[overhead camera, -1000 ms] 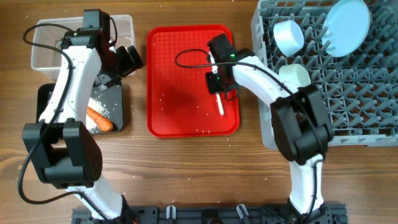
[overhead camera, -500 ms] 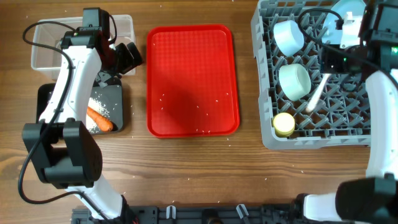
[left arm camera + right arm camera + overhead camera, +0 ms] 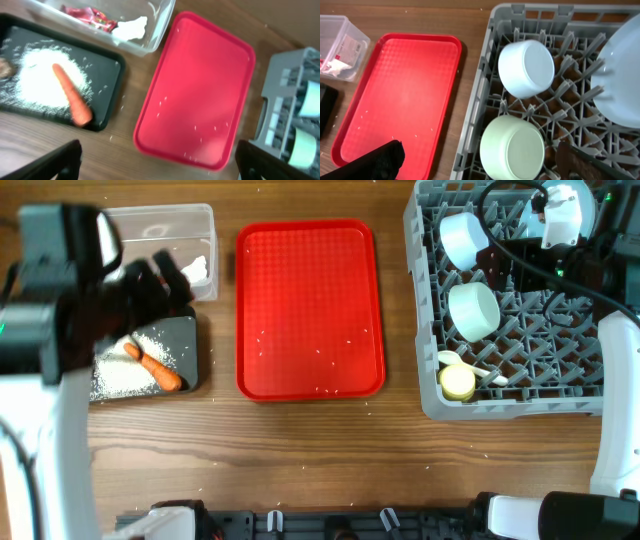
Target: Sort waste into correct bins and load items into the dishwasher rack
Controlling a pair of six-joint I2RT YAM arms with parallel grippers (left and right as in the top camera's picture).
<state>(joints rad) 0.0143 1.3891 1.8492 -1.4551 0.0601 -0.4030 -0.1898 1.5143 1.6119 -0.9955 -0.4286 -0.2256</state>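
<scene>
The grey dishwasher rack [image 3: 560, 395] holds two pale bowls [image 3: 465, 238] [image 3: 473, 310], a yellow cup [image 3: 458, 382] and the white spoon [image 3: 483, 370] lying beside the cup. In the right wrist view the plate [image 3: 622, 85] stands to the right of the bowls [image 3: 526, 67]. My right gripper [image 3: 480, 165] hangs open and empty above the rack's left side. The black tray [image 3: 110, 95] carries rice [image 3: 35, 85], a carrot [image 3: 70, 95] and a brown lump [image 3: 4, 67]. The clear tub [image 3: 155, 30] holds a red wrapper [image 3: 90, 15] and a tissue [image 3: 130, 27]. High above them, my left gripper [image 3: 162, 165] is open and empty.
A flat red tray [image 3: 310, 308] with a few stray rice grains lies between the bins and the rack. Bare wooden table [image 3: 320, 450] runs along the front. The raised left arm [image 3: 40, 330] hides the left part of both bins from above.
The right gripper carried the spoon from the red tray to the rack and opened; the spoon now lies by the yellow cup. The left arm has risen away from the tub.
</scene>
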